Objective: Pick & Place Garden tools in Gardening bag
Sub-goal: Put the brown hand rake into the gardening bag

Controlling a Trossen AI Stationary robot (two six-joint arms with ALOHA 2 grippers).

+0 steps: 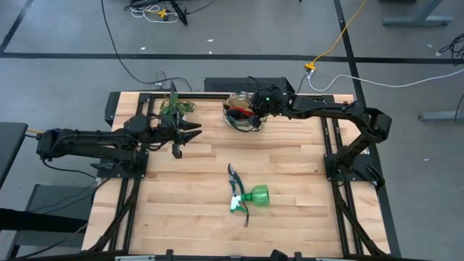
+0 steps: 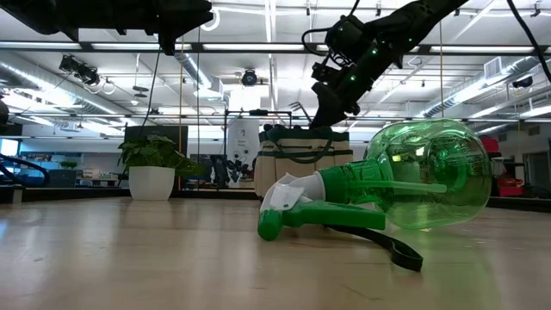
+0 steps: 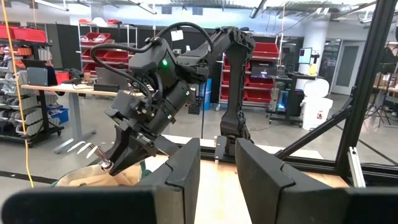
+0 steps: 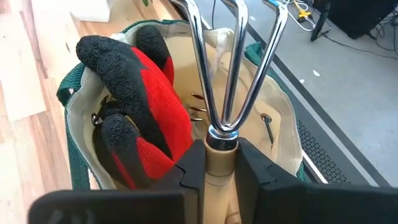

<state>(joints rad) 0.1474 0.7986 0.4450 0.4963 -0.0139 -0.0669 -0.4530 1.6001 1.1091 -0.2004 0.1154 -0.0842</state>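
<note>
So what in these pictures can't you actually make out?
- Bag interior, right wrist view: the gloves and the cultivator held in the right gripper hide the bottom.
- Pruning shears, low view: mostly hidden behind the spray bottle.
- Bag, high view: partly covered by the right arm.
- Left gripper: hangs near the potted plant; nothing shows between its fingers.

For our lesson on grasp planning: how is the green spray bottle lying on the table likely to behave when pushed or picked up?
The spray bottle lies on its rounded side, so a push would probably roll it. It looks see-through and empty, so likely light. Its smooth plastic may slip in a pincer; the white trigger end seems easier to grip.
</note>
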